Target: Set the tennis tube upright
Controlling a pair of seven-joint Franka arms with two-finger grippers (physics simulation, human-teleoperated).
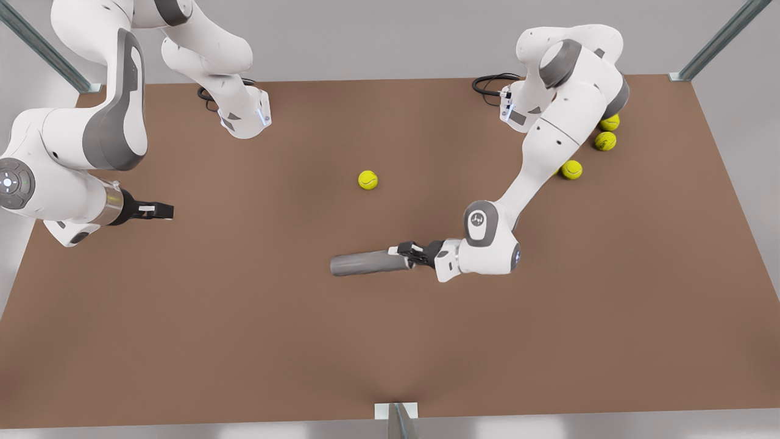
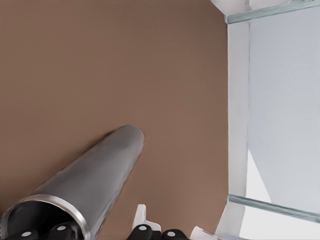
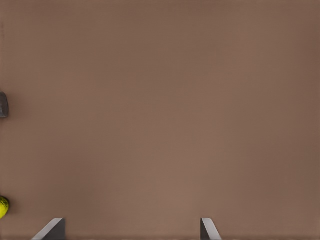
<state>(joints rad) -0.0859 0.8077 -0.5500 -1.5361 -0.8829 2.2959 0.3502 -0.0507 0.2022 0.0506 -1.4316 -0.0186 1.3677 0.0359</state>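
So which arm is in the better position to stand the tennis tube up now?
The left arm. Its tool is at the rimmed end of the lying tennis tube, fingers around the rim. The right tool waits open, far off at the front view's left.

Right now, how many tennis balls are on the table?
4. One tennis ball lies alone mid-table; three cluster behind the arm on the front view's right, which may hide more.
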